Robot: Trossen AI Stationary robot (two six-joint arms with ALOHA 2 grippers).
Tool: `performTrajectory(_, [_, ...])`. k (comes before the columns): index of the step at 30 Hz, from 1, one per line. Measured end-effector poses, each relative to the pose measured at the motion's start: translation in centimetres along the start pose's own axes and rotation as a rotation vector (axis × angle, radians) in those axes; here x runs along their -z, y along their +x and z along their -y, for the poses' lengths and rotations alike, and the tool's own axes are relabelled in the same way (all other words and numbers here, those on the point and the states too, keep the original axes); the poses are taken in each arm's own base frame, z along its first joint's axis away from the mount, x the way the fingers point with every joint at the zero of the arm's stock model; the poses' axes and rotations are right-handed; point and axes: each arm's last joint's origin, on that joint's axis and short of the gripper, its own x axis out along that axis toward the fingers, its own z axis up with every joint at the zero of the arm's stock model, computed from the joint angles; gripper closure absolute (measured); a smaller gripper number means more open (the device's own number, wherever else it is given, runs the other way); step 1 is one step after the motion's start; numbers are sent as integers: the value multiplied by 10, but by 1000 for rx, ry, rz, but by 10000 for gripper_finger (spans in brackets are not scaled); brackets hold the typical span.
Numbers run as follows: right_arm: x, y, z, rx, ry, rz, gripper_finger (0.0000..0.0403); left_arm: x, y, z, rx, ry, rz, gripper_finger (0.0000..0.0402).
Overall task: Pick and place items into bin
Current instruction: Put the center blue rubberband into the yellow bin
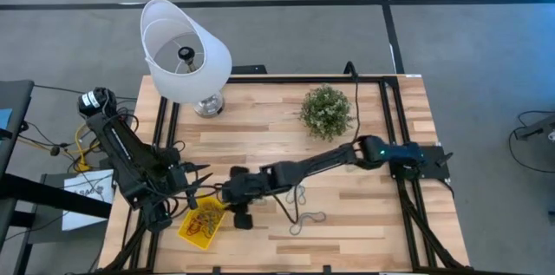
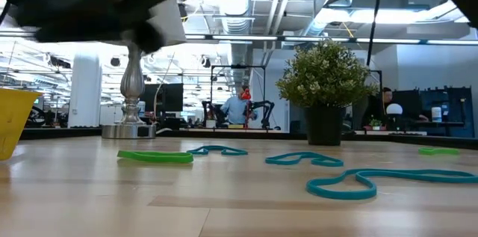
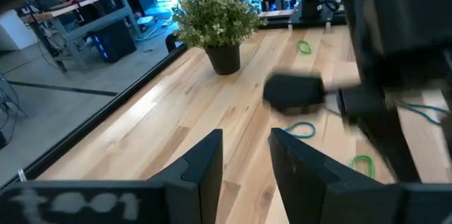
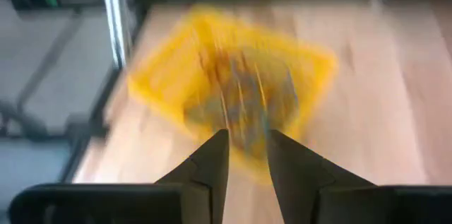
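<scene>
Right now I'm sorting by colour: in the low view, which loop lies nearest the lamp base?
The green loop, flat just before the lamp base. The teal loops lie farther right, toward the plant.

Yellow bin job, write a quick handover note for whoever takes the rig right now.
Right end effector: over the yellow bin, fingers slightly apart, nothing visibly held.
Left end effector: waiting beside the bin, open and empty.
Done: a pile of loops lies in the bin.
Left: green and teal loops remain on the table, mostly in front of the plant.
</scene>
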Motion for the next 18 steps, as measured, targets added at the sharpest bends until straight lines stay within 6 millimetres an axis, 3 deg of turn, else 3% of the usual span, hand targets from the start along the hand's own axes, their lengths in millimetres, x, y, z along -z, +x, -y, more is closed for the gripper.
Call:
performTrajectory(5, [8, -40, -10, 122, 30, -299, 323, 1, 0, 0, 9, -1, -21, 292])
performTrajectory(9, [8, -87, -12, 395, 98, -460, 325, 1, 0, 1, 17, -17, -41, 292])
performTrajectory(13, [-2, -144, -15, 688, 79, -492, 325, 1, 0, 1, 17, -44, -40, 292])
performTrajectory(18, [-6, -200, -24, 937, 136, -386, 325, 1, 0, 1, 14, -148, -36, 292])
